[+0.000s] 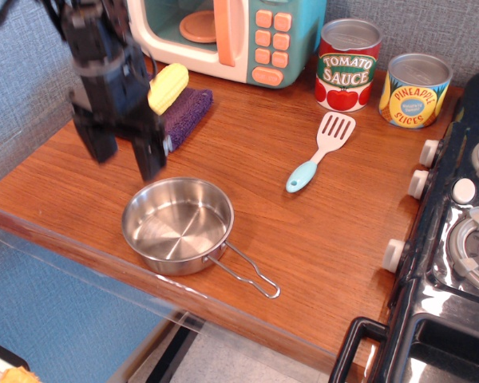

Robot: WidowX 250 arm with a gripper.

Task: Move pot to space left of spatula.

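The pot [176, 225] is a shallow shiny steel pan near the counter's front edge, its wire handle [247, 273] pointing to the right and front. The spatula [322, 150], white slotted head and light blue handle, lies to the right of it, farther back. My gripper [126, 153] is black, open and empty, fingers pointing down, just behind and left of the pot and above the counter.
A purple cloth [180, 114] with a yellow corn cob [168, 87] lies behind the gripper. A toy microwave [231, 36] stands at the back. A tomato sauce can [347, 65] and a pineapple can [414, 89] stand behind the spatula. A black stove [455, 239] is at the right.
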